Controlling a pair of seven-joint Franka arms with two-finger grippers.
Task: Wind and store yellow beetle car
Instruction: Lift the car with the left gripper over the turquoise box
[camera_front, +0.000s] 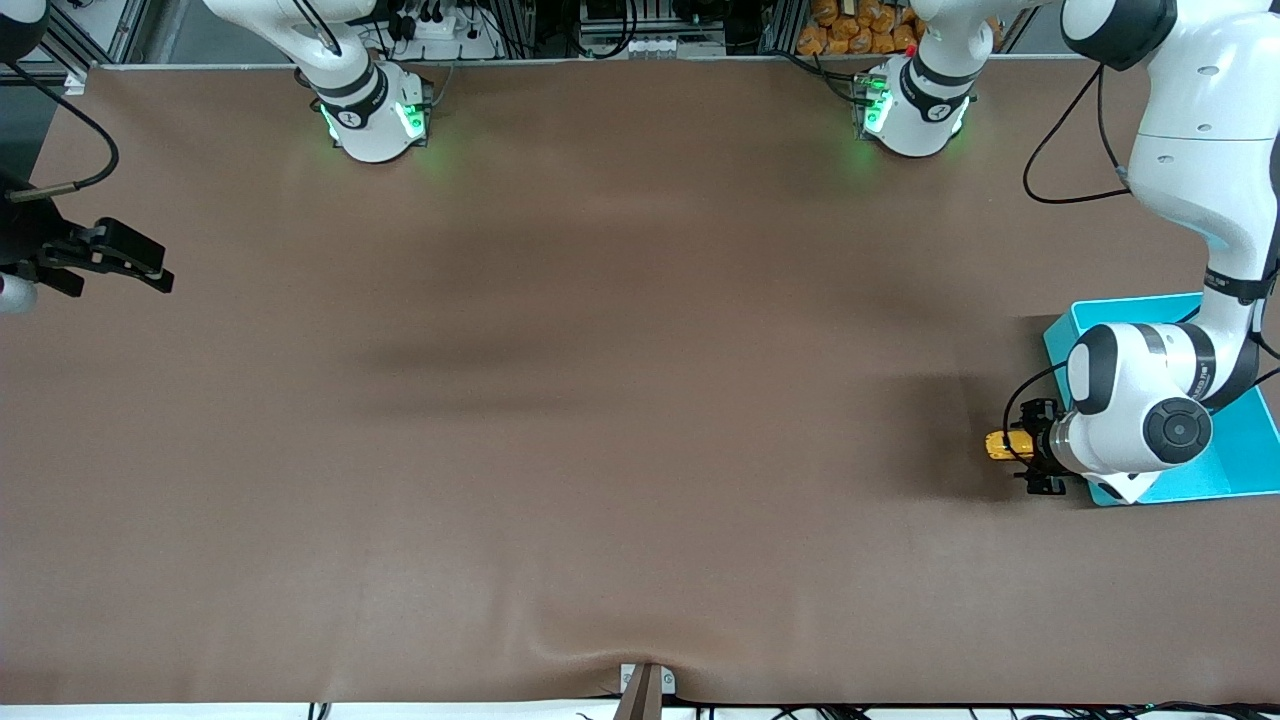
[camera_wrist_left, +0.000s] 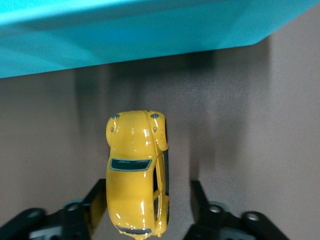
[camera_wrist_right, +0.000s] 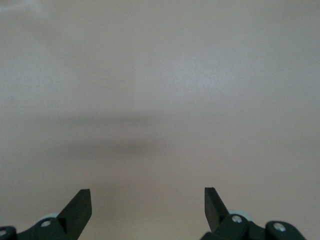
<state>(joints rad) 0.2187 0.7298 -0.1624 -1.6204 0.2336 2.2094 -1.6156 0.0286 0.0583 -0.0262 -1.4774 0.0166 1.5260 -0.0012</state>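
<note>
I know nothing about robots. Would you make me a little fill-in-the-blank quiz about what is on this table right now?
1. The toy between the left gripper's fingers is a small yellow ____.
2. The bin beside the yellow beetle car is ____ in colour.
3. The car stands on the brown ____, not in the bin.
4. The right gripper waits at the right arm's end of the table with its fingers ____ and nothing between them.

Missing words: car; turquoise; table; open

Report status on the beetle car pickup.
Left gripper open around yellow beetle car, one finger touching. Car on table beside turquoise bin. Right gripper open, waiting. Nothing blocking.
</note>
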